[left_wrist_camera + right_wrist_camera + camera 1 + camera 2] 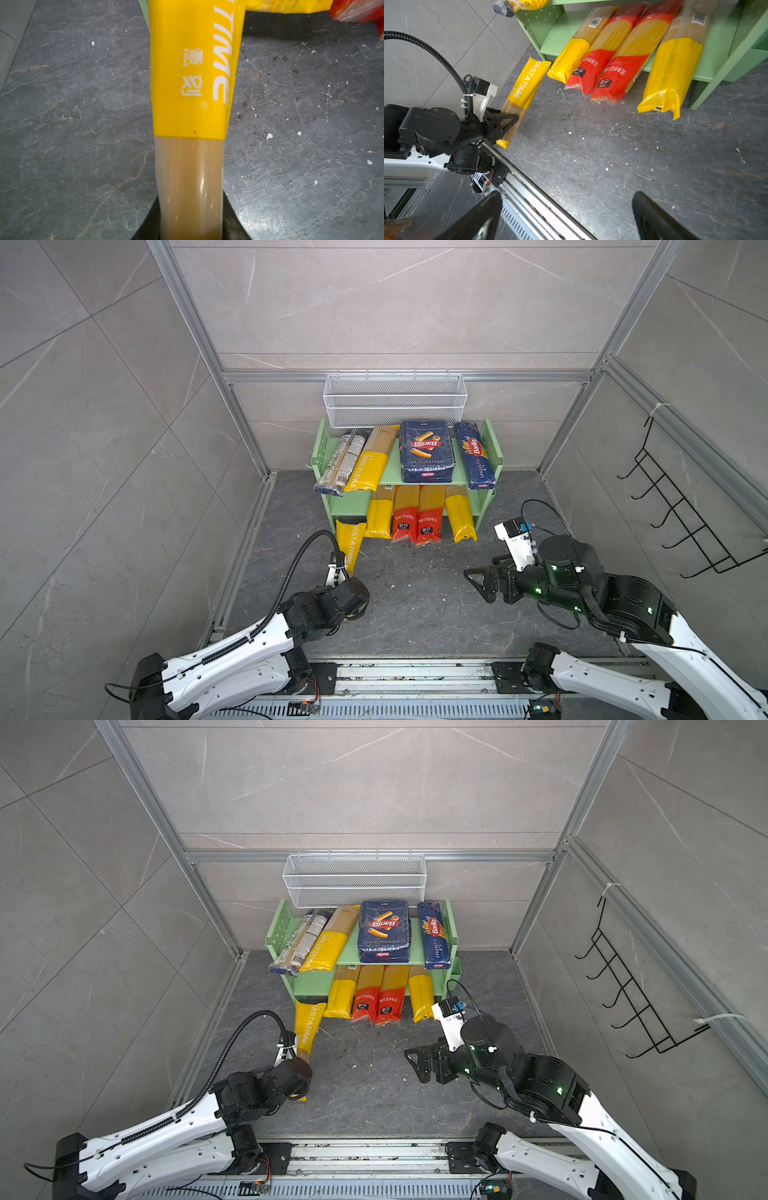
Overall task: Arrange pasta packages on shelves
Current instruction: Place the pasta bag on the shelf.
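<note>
My left gripper (506, 122) is shut on the clear lower part of a yellow PASTATIME spaghetti bag (350, 541) (193, 83), which is held above the dark floor with its yellow end by the left foot of the green shelves (392, 477). The upper board carries a clear brownish bag (340, 460), a yellow bag (370, 462), a wide Barilla pack (426, 450) and a narrow one (476, 456). Two yellow bags (380, 514) (459, 516) and two red bags (417, 518) jut out of the lower board. To the right, my right gripper (478, 580) (566, 207) hovers open and holds nothing.
A white wire basket (395, 400) hangs on the back wall right above the shelves. A black hook rack (681, 510) is fixed to the right wall. A metal rail (415, 676) runs along the front edge. Crumbs dot the floor (591, 145).
</note>
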`<state>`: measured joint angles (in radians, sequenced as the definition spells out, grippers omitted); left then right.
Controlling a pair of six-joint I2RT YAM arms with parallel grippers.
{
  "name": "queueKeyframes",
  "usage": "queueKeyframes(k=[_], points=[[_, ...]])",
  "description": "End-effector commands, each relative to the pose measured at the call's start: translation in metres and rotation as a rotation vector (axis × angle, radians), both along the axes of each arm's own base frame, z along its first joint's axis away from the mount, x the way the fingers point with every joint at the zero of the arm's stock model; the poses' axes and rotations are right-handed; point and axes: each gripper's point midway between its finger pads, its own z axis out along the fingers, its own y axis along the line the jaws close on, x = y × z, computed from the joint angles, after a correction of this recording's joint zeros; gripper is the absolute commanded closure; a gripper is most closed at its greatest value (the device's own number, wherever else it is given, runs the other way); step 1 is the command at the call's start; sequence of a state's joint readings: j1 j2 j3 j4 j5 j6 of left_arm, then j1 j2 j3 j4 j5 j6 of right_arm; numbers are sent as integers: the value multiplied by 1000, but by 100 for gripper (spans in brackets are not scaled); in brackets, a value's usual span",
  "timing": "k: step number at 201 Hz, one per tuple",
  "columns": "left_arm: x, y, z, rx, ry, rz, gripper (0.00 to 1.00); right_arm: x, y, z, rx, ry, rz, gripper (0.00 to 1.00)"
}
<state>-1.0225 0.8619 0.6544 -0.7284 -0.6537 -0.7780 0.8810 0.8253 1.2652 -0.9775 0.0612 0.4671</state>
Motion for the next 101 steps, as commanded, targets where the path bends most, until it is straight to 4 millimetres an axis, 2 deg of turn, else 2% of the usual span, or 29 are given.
queueKeyframes(k=[1, 46, 101], points=[[33, -13, 65, -83, -227, 43, 100, 2, -6, 13, -10, -36, -8, 0], [55, -14, 69, -109, -208, 53, 100, 2, -13, 26, -17, -65, -27, 0], [82, -13, 74, -122, -190, 53, 100, 5, -18, 29, -36, -77, -48, 0]])
